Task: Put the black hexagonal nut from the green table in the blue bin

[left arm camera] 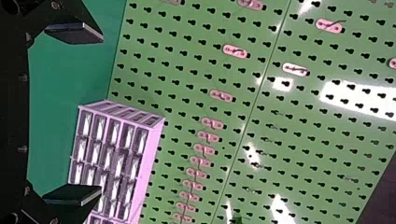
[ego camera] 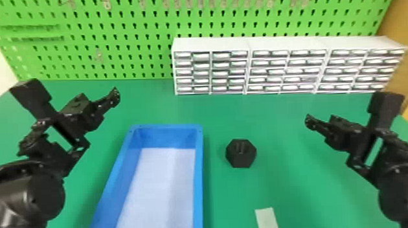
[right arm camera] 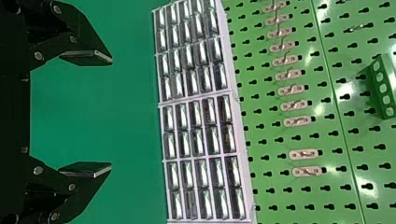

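1. Head view: the black hexagonal nut [ego camera: 241, 153] lies on the smooth green worktop [ego camera: 290, 190], just beside the long blue plastic bin with a white base [ego camera: 199, 173], outside its right wall. Grasping the nut is the step in hand, best done from the right, clear of that wall.

2. Left wrist view: the left black two-fingered gripper [left arm camera: 102, 114] has its fingers wide apart, empty. Keeping that arm parked should avoid a clash over the bin.

3. Right wrist view: the right black two-fingered gripper [right arm camera: 112, 113] is only partly open, holding nothing. It should come down centred, pads square to two opposite flats, since corners could twist out; then lift above the rim before crossing.
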